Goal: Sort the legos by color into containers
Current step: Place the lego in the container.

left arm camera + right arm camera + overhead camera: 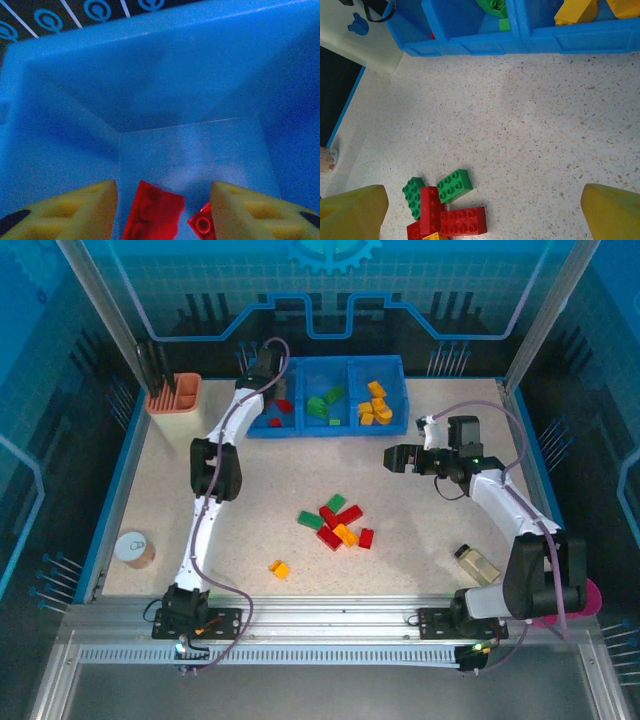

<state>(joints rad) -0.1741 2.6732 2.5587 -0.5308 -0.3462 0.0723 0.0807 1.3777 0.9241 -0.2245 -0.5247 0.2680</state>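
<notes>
The long blue bin (300, 426) stands at the back with three compartments: red legos in the left, green (324, 404) in the middle, orange-yellow (376, 403) in the right. My left gripper (262, 373) hangs open inside the left compartment (190, 145). Between its yellow fingers (75, 210) a red brick (152, 212) lies loose on the floor, with a second red one (202, 225) beside it. A pile of red, green and orange legos (335, 523) lies mid-table, and one orange brick (280, 568) sits apart. My right gripper (392, 457) is open above the table; green (454, 185) and red (462, 221) bricks lie below it.
A peach slotted holder (174, 400) stands at the back left by the bin. A round pinkish cup (134, 549) lies at the left edge. A small pale bottle-like object (478, 563) lies near the right arm's base. Bare table stretches between the pile and the bin.
</notes>
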